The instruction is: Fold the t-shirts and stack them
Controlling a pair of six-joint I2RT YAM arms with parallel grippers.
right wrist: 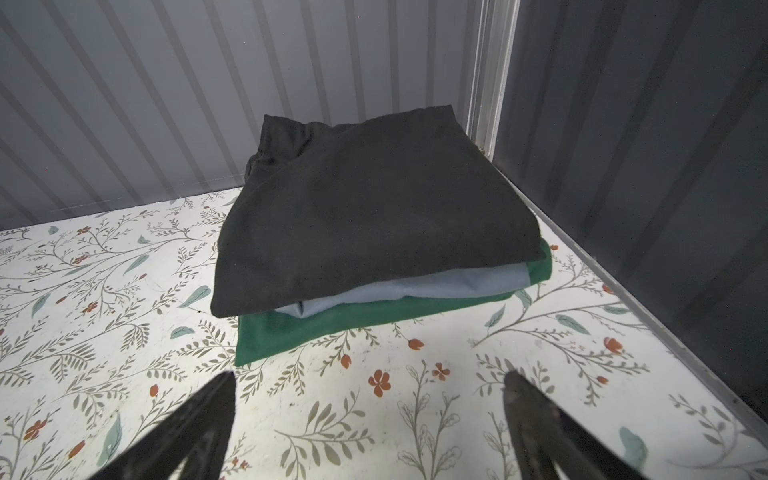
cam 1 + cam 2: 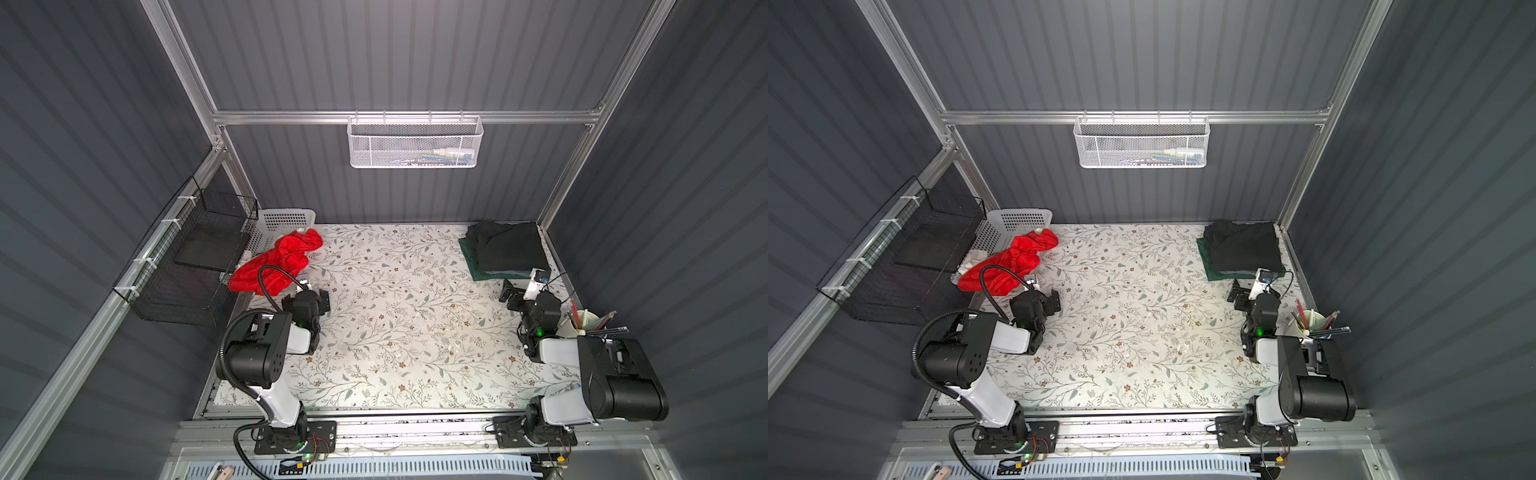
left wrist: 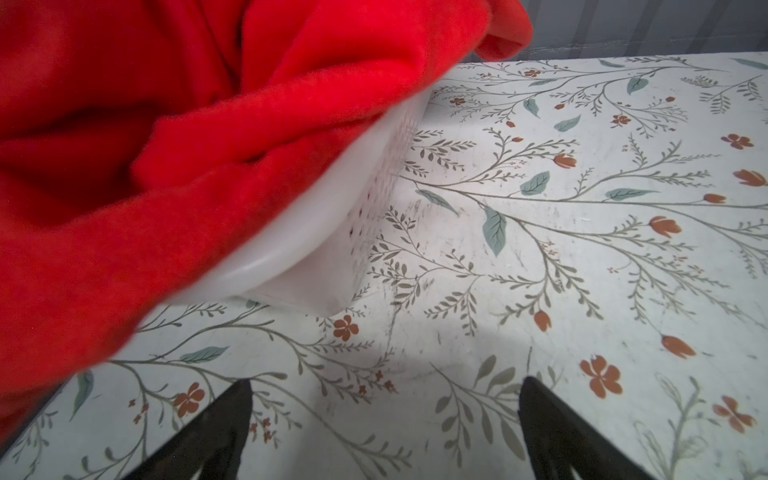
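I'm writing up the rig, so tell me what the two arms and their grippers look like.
Both the left arm and right arm have bulky black joint housings joined by white links, each with a green light near the wrist. A black corrugated cable loops along the left one. The left gripper and right gripper have black, tapering fingers.

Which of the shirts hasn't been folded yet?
The bright red cloth t-shirt, crumpled over the rim of the white perforated plastic basket. The black shirt, slate blue-grey shirt and dark green shirt lie folded in one stack.
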